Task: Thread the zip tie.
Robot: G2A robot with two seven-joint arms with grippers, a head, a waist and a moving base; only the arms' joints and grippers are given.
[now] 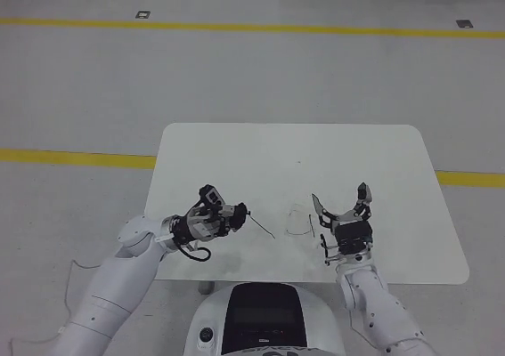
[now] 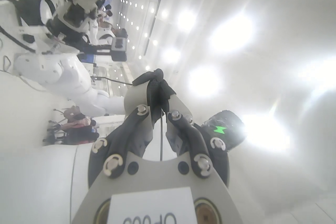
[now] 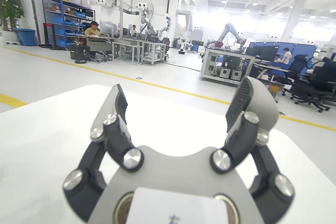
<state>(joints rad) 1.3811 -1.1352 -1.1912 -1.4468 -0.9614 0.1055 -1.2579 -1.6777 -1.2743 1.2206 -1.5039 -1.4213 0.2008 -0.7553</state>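
Note:
My left gripper (image 1: pixel 237 214) hovers over the table's front left part, turned on its side and shut on a thin black zip tie (image 1: pixel 261 226). The tie's free end sticks out toward the table's middle. In the left wrist view the strip (image 2: pixel 161 135) runs back between the closed fingertips (image 2: pixel 147 93) of that gripper (image 2: pixel 157 83). My right gripper (image 1: pixel 341 207) stands open near the front right, with nothing between its ribbed pads (image 3: pixel 235 100); the right wrist view shows the same gripper (image 3: pixel 178 104) above bare table. A faint thin curved line (image 1: pixel 301 230) lies on the table between the two grippers.
The white table (image 1: pixel 288 156) has rounded corners, with bare room at the back and on the right. Its front edge (image 1: pixel 412 280) runs close behind the right gripper. Grey floor with yellow lines (image 1: pixel 56 158) surrounds it.

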